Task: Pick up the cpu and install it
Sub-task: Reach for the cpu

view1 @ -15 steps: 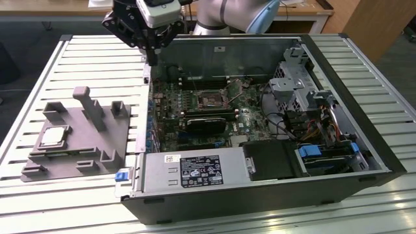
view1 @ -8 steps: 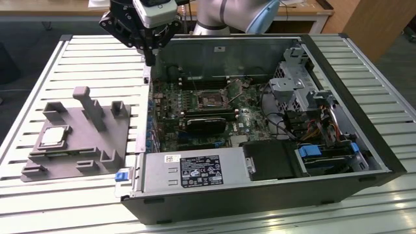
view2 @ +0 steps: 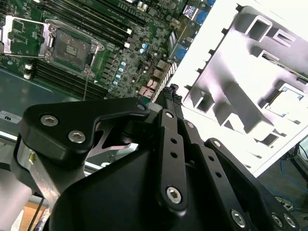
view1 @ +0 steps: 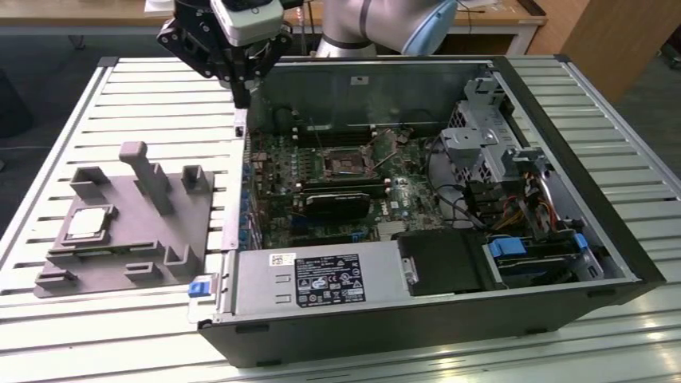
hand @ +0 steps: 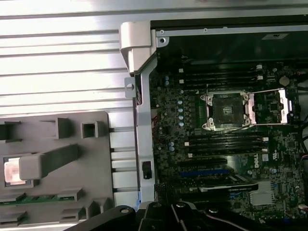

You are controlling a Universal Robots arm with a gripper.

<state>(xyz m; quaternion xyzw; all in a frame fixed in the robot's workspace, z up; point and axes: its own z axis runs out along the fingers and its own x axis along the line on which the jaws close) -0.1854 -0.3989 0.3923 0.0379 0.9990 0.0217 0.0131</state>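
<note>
The cpu [view1: 88,223], a small silver square chip, lies flat in a recess of the grey tray [view1: 202,239] on the exterior view's left. It also appears in the second wrist view [view2: 288,98] and, half behind a grey post, in the first wrist view [hand: 11,171]. My gripper [view1: 242,100] hangs high over the case's back corner, far from the cpu. Its fingers [view2: 168,103] are pressed together, shut on nothing. The motherboard socket [view1: 349,164] stands with its metal frame flipped open, in both wrist views as well [hand: 225,110] [view2: 72,49].
The open computer case [view1: 426,335] lies on a slatted metal table [view1: 159,88]. A black card [view1: 338,201], cables, a drive cage [view1: 484,136] and the power supply [view1: 319,279] crowd the inside. Upright grey posts [view1: 149,171] rise from the tray near the cpu.
</note>
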